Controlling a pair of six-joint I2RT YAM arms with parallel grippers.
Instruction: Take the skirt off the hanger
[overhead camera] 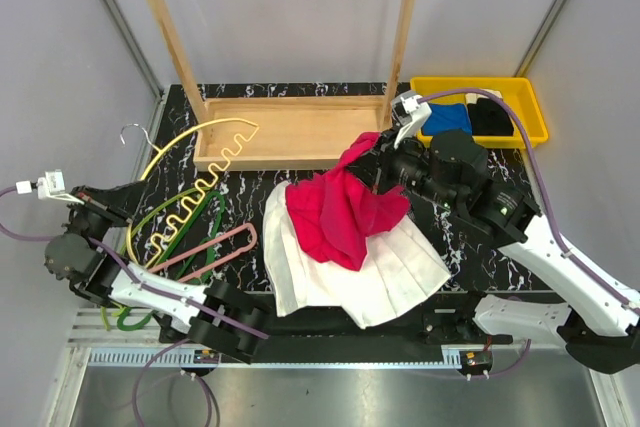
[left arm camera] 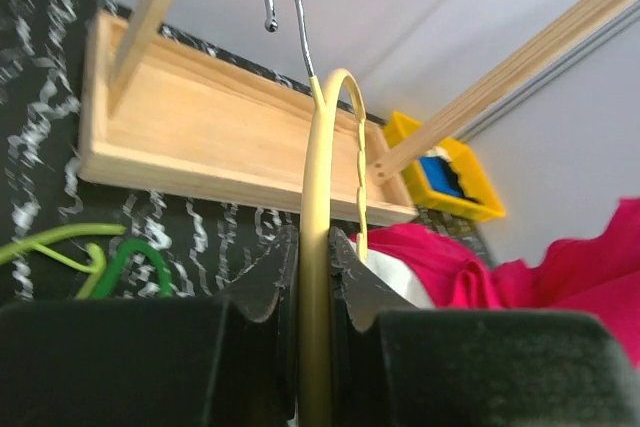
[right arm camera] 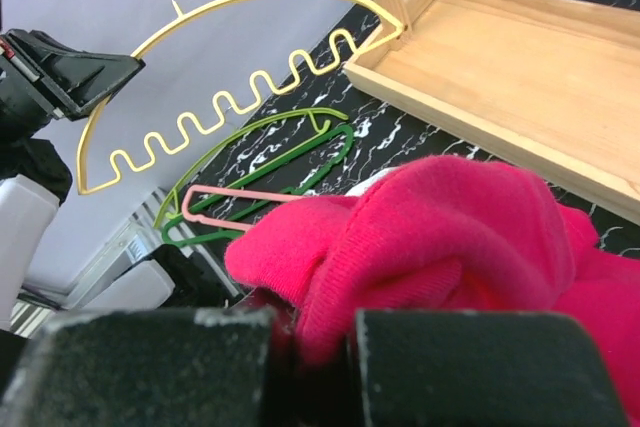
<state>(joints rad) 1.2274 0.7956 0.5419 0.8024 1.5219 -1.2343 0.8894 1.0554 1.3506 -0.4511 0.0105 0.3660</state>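
The white pleated skirt [overhead camera: 350,272] lies spread flat on the table, with a red skirt [overhead camera: 345,212] partly over it. Slivers of the white skirt show in the left wrist view [left arm camera: 402,282] and the right wrist view [right arm camera: 372,179]. The thin pink hanger [overhead camera: 205,247] lies flat just left of the white skirt, outside the fabric, and also shows in the right wrist view [right arm camera: 230,193]. My left gripper [overhead camera: 135,187] [left arm camera: 312,247] is shut on a pale yellow hanger [left arm camera: 318,177], held raised. My right gripper [overhead camera: 383,162] [right arm camera: 320,337] is shut on the red skirt [right arm camera: 450,237], lifting its upper edge.
Green wire hangers [overhead camera: 185,222] lie under and beside the pink hanger. A wooden rack with a tray base [overhead camera: 290,137] stands at the back. A yellow bin [overhead camera: 535,127] holding blue and black items sits at the back right.
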